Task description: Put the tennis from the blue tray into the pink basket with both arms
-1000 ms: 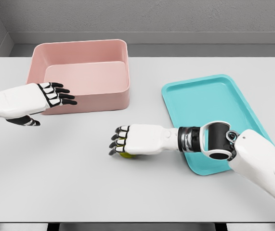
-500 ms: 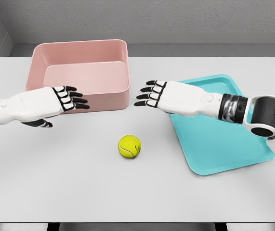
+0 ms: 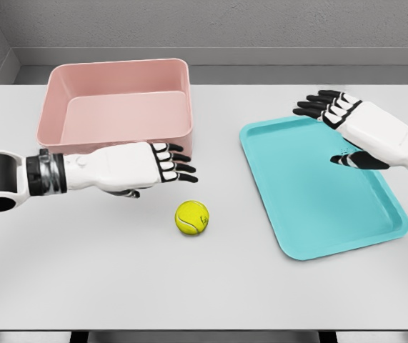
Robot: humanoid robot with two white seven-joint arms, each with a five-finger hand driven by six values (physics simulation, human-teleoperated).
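Head view: tennis ball (image 3: 191,218) on table (image 3: 118,279) for handoff; our left hand (image 3: 143,166) near it, fingers apart, right hand (image 3: 354,121) splayed over blue tray (image 3: 296,243).

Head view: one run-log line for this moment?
tennis ball: on table, between pink basket and blue tray | left hand: open, near ball | right hand: open, over tray

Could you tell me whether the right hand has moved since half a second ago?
Yes. The white right hand has pulled back rightward, from near the pink plastic basket to the far side of the blue tray.
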